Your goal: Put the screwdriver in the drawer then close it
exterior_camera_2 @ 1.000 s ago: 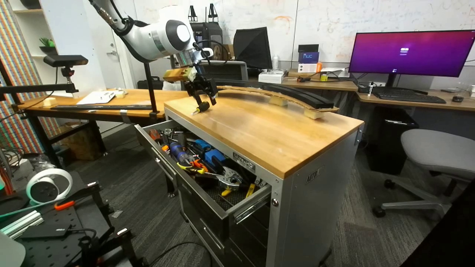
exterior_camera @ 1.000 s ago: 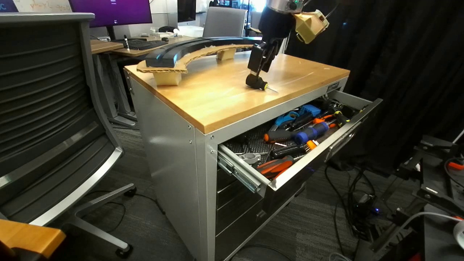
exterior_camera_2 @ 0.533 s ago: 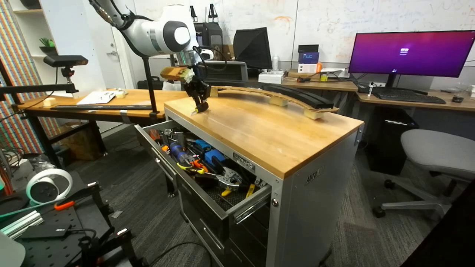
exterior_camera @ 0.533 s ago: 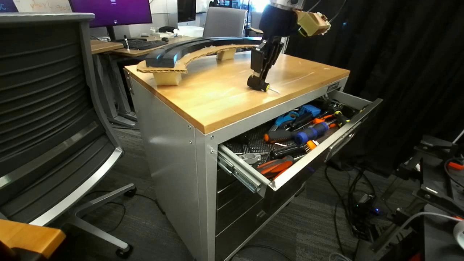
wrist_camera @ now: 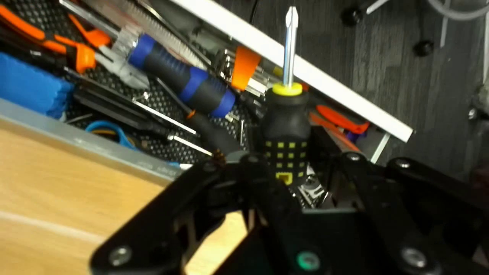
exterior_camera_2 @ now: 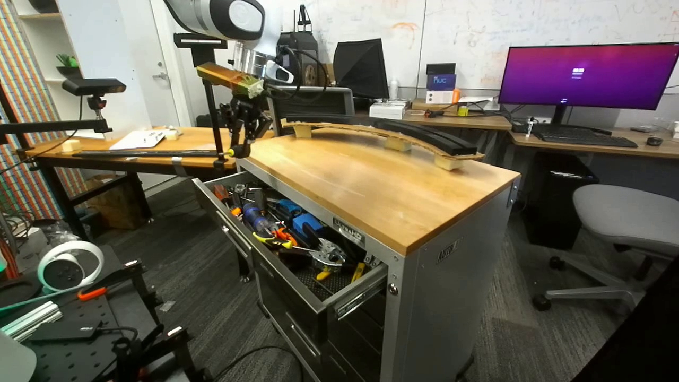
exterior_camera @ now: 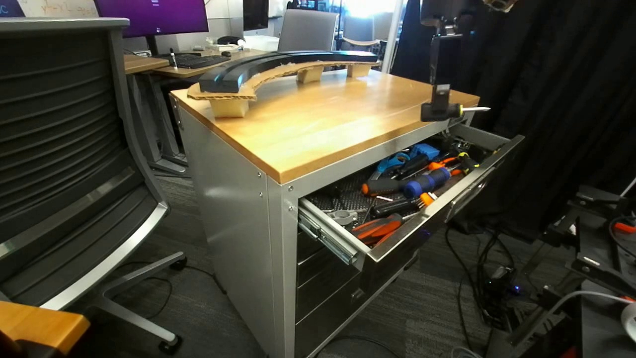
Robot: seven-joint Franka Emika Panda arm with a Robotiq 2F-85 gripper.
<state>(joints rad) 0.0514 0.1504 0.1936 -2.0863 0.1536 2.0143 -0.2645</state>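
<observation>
The screwdriver is short, with a black handle, yellow collar and bright shaft. My gripper is shut on its handle, and the shaft points away from the fingers. In an exterior view, the screwdriver hangs level above the cabinet's front edge, the gripper gripping it from above. The screwdriver also shows in an exterior view, off the wooden top's corner beneath the gripper. Pulled out below is the grey drawer, its long front rim crossing the wrist view.
Inside the drawer lie several tools, among them a blue-ringed handle, blue-handled tool and orange-handled pliers. The wooden top carries a curved black track on cardboard and foam blocks. A black post rises behind the gripper.
The gripper, earlier open around the screwdriver on the tabletop, has shut on it. It has lifted the screwdriver and carried it off the top, toward the drawer side. The drawer has not moved.
</observation>
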